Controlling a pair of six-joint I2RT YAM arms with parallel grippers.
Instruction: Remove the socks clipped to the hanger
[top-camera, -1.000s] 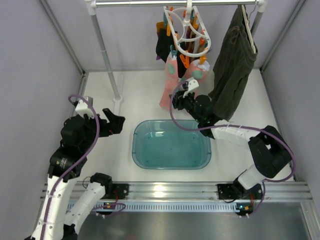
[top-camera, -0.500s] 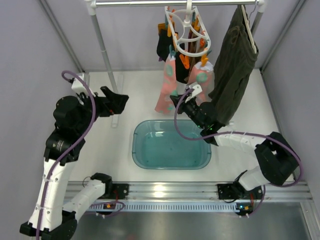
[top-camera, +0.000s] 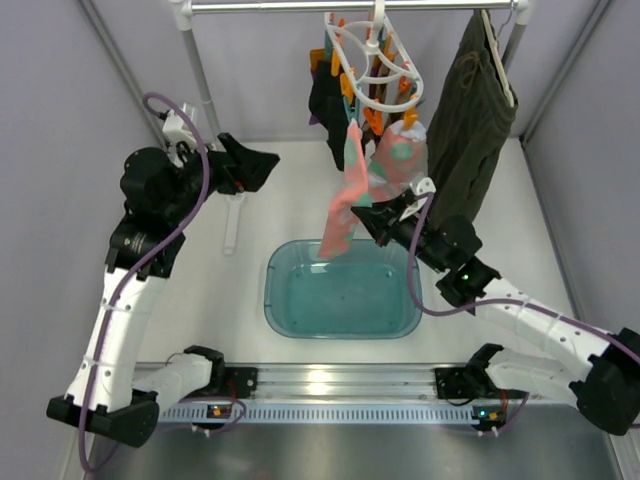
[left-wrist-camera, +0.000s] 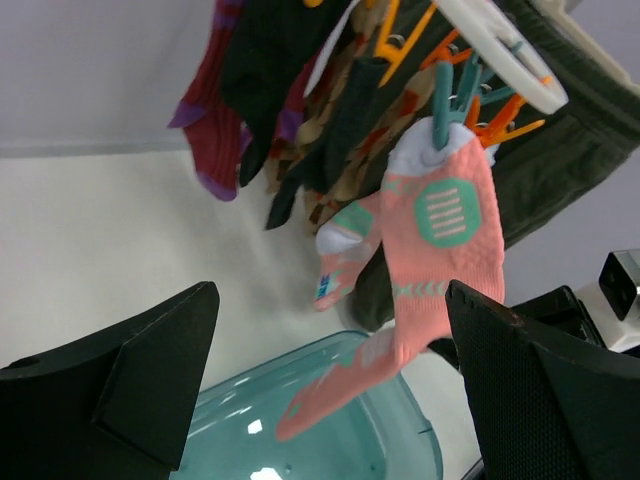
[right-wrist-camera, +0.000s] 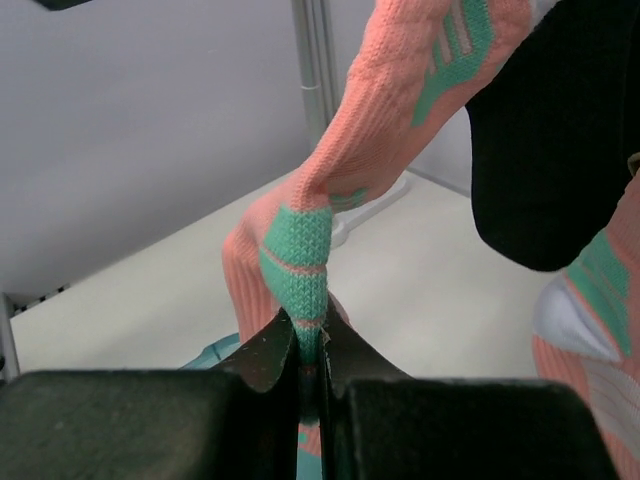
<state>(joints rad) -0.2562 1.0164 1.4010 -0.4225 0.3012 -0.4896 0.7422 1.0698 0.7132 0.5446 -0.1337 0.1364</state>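
White counter (top-camera: 250, 300) carries a teal tub (top-camera: 270, 300). Beside the olive garment (top-camera: 470, 120), the hanger (top-camera: 378, 78) holds clipped socks (left-wrist-camera: 300, 110). Right gripper (right-wrist-camera: 310, 350): jaws pinching a pink sock (top-camera: 340, 210) by its teal heel. Left gripper (top-camera: 250, 165): jaws spread, holding nothing. A blue tag (left-wrist-camera: 325, 288) on another pink sock is too small to read.
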